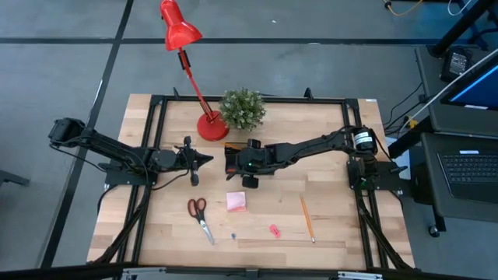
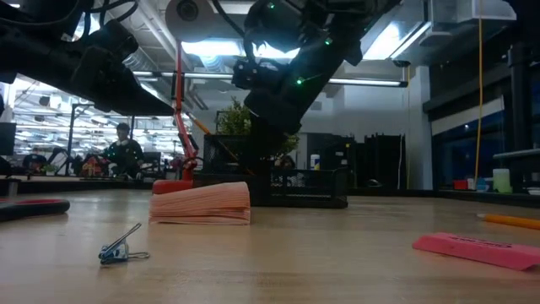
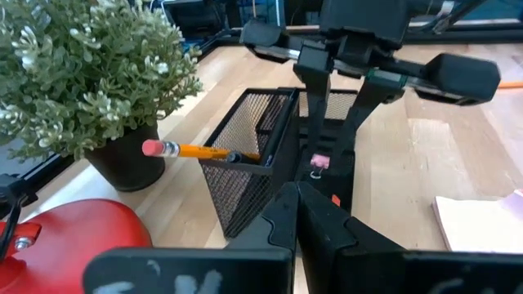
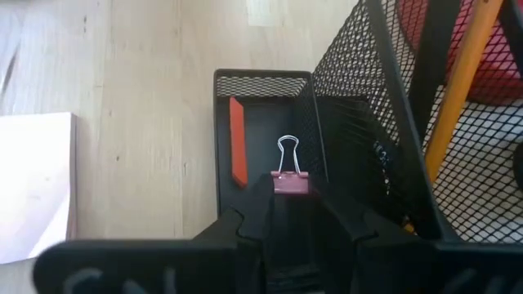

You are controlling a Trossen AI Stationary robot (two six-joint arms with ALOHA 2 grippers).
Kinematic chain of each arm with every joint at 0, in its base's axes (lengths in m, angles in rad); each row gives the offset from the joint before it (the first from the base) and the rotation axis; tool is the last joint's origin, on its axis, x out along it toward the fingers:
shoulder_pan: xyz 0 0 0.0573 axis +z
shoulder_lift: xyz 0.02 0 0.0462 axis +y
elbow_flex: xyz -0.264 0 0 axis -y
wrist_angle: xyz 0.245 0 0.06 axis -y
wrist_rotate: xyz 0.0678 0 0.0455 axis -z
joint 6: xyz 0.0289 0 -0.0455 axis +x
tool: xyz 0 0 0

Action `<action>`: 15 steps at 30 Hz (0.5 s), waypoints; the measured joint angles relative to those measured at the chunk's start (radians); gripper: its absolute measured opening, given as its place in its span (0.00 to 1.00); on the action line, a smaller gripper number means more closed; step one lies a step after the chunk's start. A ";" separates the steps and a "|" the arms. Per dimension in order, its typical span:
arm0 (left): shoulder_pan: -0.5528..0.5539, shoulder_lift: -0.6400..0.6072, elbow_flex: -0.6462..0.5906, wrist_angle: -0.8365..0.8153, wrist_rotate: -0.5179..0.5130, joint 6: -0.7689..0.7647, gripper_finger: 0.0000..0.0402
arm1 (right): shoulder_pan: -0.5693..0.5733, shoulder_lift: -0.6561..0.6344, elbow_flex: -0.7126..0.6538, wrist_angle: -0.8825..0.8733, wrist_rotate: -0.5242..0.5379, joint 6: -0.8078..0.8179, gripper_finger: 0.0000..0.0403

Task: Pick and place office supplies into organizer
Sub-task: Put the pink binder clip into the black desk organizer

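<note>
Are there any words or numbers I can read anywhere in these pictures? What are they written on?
None can be read.
White smudgy marks on the right gripper body, in its wrist view: too blurred to read.
Same kind of marks on the left gripper body: too blurred.
The pink pad, pencil and pink binder clip show no writing.

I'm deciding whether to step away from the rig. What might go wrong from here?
The right end effector holds a pink binder clip low over the organizer; if released off-centre it may catch the mesh wall. The arm may also bump the pencil leaning out of the tall compartment, so tipping the organizer is possible.
</note>
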 joint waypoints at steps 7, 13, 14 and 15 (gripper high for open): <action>0.000 0.000 0.000 -0.001 0.000 -0.004 0.00 | 0.000 0.001 0.000 0.001 0.000 -0.002 0.17; 0.000 0.000 0.000 -0.001 0.000 -0.005 0.00 | 0.000 0.001 0.000 0.001 0.000 -0.009 0.17; 0.000 0.000 0.000 -0.001 0.000 -0.005 0.00 | 0.000 0.004 0.000 0.004 0.001 -0.010 0.17; 0.000 0.000 0.000 -0.001 0.000 -0.004 0.00 | 0.000 0.008 0.000 0.008 0.001 -0.010 0.17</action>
